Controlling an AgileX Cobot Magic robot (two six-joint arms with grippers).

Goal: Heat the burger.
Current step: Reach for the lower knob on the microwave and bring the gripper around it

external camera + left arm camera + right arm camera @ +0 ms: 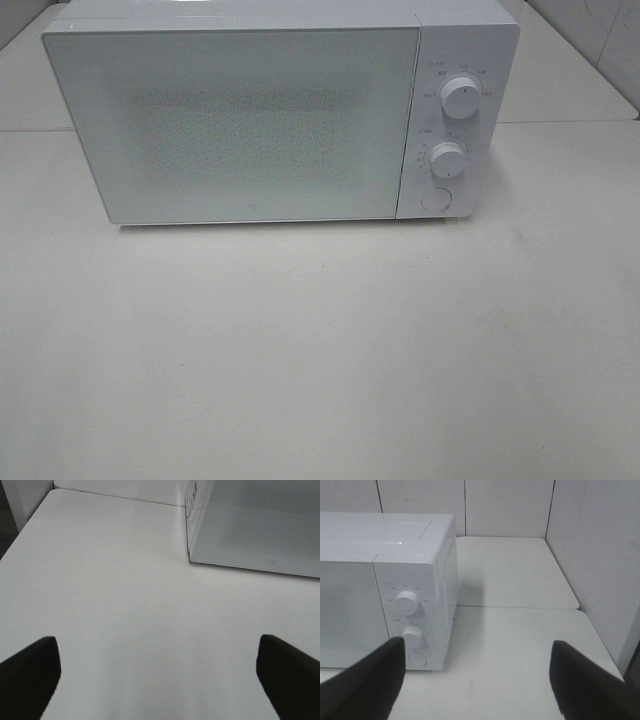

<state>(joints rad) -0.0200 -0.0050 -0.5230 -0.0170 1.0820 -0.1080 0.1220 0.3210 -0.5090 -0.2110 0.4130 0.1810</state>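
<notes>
Exterior high view showed a white box-shaped microwave oven (250, 120) standing at the far side of a plain white tabletop (320, 360). Its wide door (240, 125), with a speckled mesh window, was shut flush. The control panel to the right of the door carried 2 round white dials, the upper knob (460, 98) directly above the lower knob (447, 160), and below them a flat round white button (435, 199). The burger showed in none of the 3 views, so where it lay could not be told. In the left wrist view the left gripper (156, 645) hung over bare tabletop with its 2 black fingers (30, 680) spread wide apart and nothing between them. The oven's front corner on the door side stood ahead of it, well apart from the fingertips. In the right wrist view the right gripper (477, 644) also had its dark fingers (590, 685) parted and gripped nothing, with only tabletop between them. It faced the oven's control-panel end. There 1 fingertip lined up beside the lower knob in the picture, though whether it was actually close to the dial could not be told. A white panelled wall (510, 505) rose behind the table and along its right side.
</notes>
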